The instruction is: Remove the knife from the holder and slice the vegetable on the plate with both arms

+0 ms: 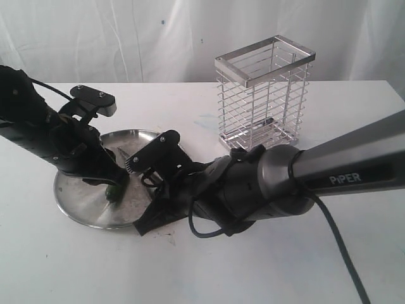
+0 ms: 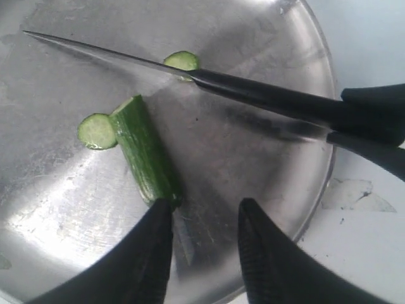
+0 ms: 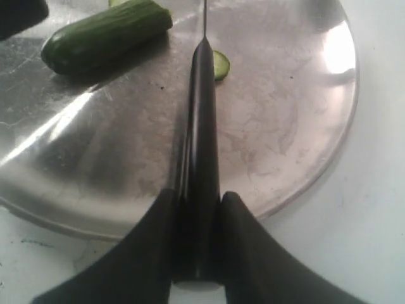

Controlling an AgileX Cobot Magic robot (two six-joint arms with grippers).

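Clamping the black handle of the knife (image 3: 201,126) between its fingers, the right gripper (image 3: 197,197) holds the blade out over the plate (image 3: 304,126), which sits near the table's (image 1: 316,266) left edge. The vegetable (image 2: 147,152) lies near the plate's middle, beside the blade and not under it. A slice (image 2: 97,131) lies against its cut end, and a second slice (image 2: 181,61) sits beneath the blade. The left gripper (image 2: 204,208) has its fingers apart with nothing between them, one fingertip seemingly touching the vegetable's uncut end. The holder (image 1: 262,95) stands toward the table's far edge, well apart from the plate.
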